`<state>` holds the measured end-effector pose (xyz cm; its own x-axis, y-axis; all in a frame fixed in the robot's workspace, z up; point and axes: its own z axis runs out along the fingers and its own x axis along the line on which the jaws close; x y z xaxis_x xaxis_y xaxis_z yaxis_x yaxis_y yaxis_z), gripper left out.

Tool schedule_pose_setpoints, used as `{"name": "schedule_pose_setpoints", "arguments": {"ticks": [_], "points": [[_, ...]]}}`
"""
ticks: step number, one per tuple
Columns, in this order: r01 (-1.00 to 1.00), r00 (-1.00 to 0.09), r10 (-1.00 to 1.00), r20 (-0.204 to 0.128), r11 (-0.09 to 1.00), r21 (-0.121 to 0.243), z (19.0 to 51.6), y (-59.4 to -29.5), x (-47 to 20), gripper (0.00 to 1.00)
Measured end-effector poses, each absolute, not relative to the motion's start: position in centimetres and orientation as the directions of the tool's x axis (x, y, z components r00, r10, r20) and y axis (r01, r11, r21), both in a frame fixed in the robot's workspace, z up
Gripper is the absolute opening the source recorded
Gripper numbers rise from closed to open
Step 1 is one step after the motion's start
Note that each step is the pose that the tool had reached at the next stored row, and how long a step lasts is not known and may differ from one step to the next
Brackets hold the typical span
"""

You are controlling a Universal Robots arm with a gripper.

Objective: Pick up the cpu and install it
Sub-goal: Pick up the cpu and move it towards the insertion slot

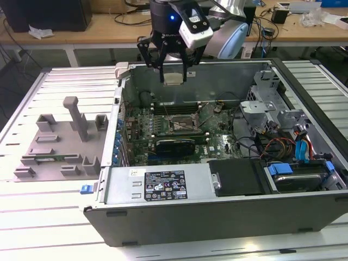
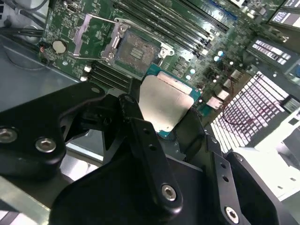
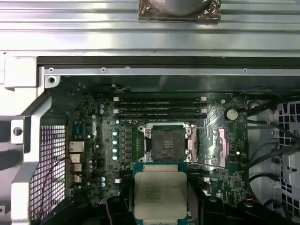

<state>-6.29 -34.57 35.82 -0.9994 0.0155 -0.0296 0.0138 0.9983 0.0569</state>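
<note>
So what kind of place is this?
Probably a robotics lab or workshop: a gripper holds a cpu over an open computer case on a slatted metal table, with a cable-strewn wooden bench behind.

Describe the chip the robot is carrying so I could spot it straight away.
Find the open computer case; the robot's black hand hangs over it. Clamped in the hand is the cpu, a flat square with a shiny silver top, unlike the dark empty socket inside the case.
</note>
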Motion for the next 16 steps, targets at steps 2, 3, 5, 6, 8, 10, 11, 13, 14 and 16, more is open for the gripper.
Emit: {"name": "schedule_pose_setpoints", "arguments": {"ticks": [2, 3, 5, 6, 8, 10, 11, 13, 14, 16], "points": [[0.014, -0.999, 0.016, -0.030, 0.998, 0.057, 35.4, -34.6, -6.2, 0.55], [0.014, -0.999, 0.016, -0.030, 0.998, 0.057, 35.2, -34.6, -6.2, 0.55], [0.014, -0.999, 0.016, -0.030, 0.998, 0.057, 34.8, -34.6, -6.2, 0.55], [0.014, -0.999, 0.016, -0.030, 0.998, 0.057, 34.6, -34.6, -6.2, 0.55], [0.014, -0.999, 0.016, -0.030, 0.998, 0.057, 34.4, -34.6, -6.2, 0.55], [0.014, -0.999, 0.016, -0.030, 0.998, 0.057, 34.2, -34.6, -6.2, 0.55], [0.014, -0.999, 0.016, -0.030, 0.998, 0.057, 34.0, -34.6, -6.2, 0.55], [0.014, -0.999, 0.016, -0.030, 0.998, 0.057, 33.8, -34.6, -6.2, 0.55], [0.014, -0.999, 0.016, -0.030, 0.998, 0.057, 33.6, -34.6, -6.1, 0.55], [0.014, -0.999, 0.015, -0.030, 0.998, 0.057, 33.3, -34.6, -6.1, 0.55]]}}
